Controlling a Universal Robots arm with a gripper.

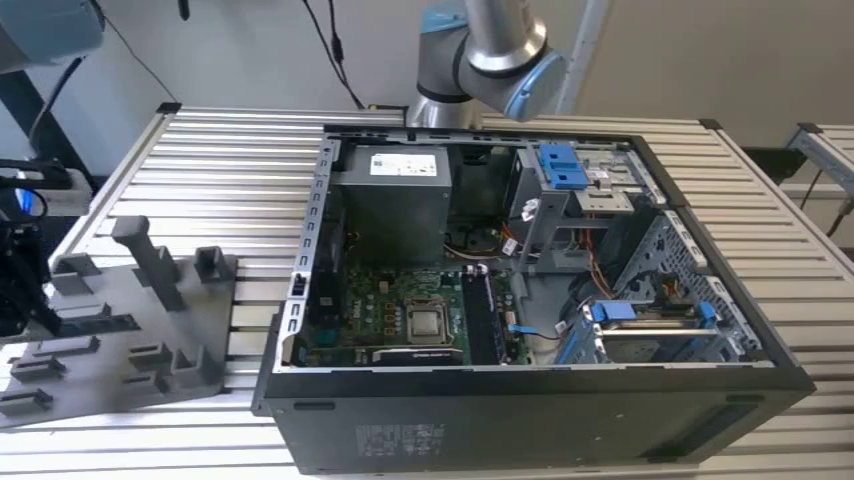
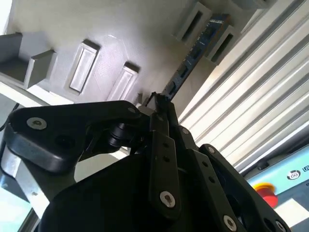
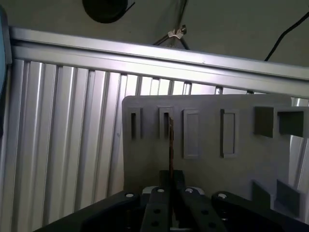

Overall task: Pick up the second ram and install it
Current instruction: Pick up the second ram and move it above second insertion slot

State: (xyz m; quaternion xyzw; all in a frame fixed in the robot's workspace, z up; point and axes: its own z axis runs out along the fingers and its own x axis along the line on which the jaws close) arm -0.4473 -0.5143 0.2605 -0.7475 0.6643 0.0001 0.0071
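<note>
One half of the job at most looked done: the pick had begun, and the whole install was left.

In the exterior view, the open computer case [image 1: 534, 430] lay on the slatted table [image 1: 227, 150] with its circuit board [image 1: 387, 300] bare. I could not tell whether any stick sat in its slots. The grey tray [image 1: 187, 340] lay just beside the case, on the exterior view's left.

In the second wrist view, the gripper [image 2: 161, 104] was closed on one end of the memory stick [image 2: 193, 53]. The stick's other end was up above the tray [image 2: 120, 29].

In the first wrist view, the memory stick [image 3: 170, 145] showed edge-on, held in the gripper above the tray. The neighbouring slots in the tray looked empty. By my judgement the stick was gripped and already out of the tray.
</note>
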